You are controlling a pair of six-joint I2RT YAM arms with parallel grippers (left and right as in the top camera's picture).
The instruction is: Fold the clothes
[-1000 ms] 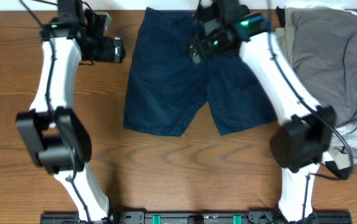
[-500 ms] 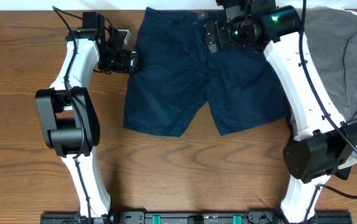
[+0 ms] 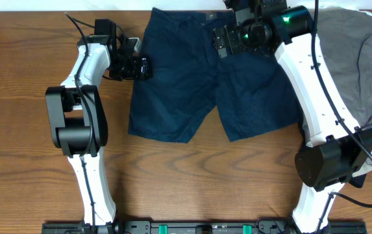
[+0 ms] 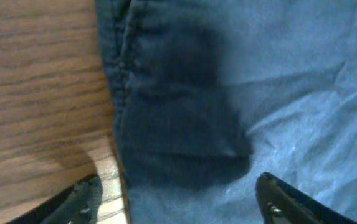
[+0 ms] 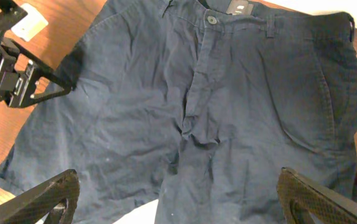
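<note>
Fingers (image 4: pixel 72 202) of the left gripper (image 4: pixel 175 186) stood well apart, straddling the side seam of the navy shorts (image 4: pixel 290 93). One was over bare table (image 4: pixel 35 93) and the other over cloth, with nothing pinched between them. From overhead, that gripper (image 3: pixel 137 67) sat at the shorts' outer edge, about halfway down the side, on the robot's left. The right gripper (image 5: pixel 178 180) was spread fully wide and hung above the garment near the fly, holding nothing. The shorts (image 3: pixel 192 84) lay flat and face up at the far middle of the table (image 3: pixel 17 130), with the waistband away from the robot and both legs pointing toward it. Other clothes, a grey garment (image 3: pixel 348 45) uppermost, were heaped at the far right.

The step in hand looked like taking the left side for a lengthwise fold. To do it well, the left fingers should sink until one slips under the seam, so that front and back layers are caught together. The edge should then be carried across evenly so the leg does not trail or bunch.

The left wrist view was close and shadowed, so I could not tell whether the fingertips touched cloth or wood. The right arm covered where the shorts met the heap. The frame edge cut that heap off.
</note>
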